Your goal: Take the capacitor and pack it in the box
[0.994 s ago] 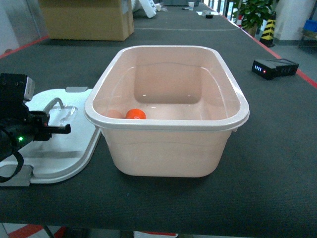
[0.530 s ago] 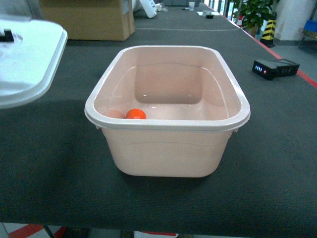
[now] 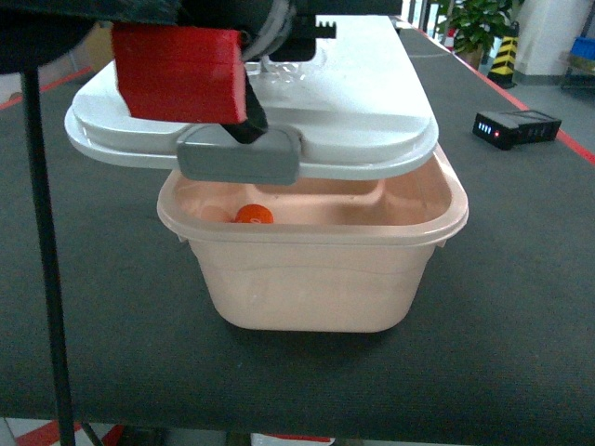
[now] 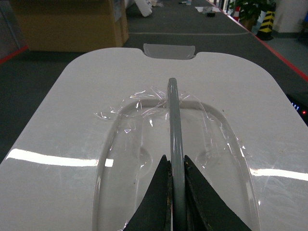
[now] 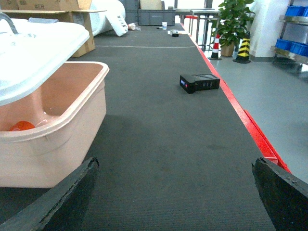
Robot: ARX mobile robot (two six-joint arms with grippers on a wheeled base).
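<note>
The pale pink box stands open in the middle of the dark table. A small orange capacitor lies inside at its near left corner, also visible in the right wrist view as the capacitor. The white lid hangs tilted just above the box, with its grey latch toward me. My left gripper is shut on the lid's thin grey handle. My right gripper is open and holds nothing, low over the table to the right of the box.
A black device with small lights lies at the right, near the red table edge. A brown cardboard carton stands at the far left. A potted plant stands beyond the table's far end.
The lid lay on the table left of the box a second ago. My left arm lifted it and carried it rightward, and it now hangs over the box.
</note>
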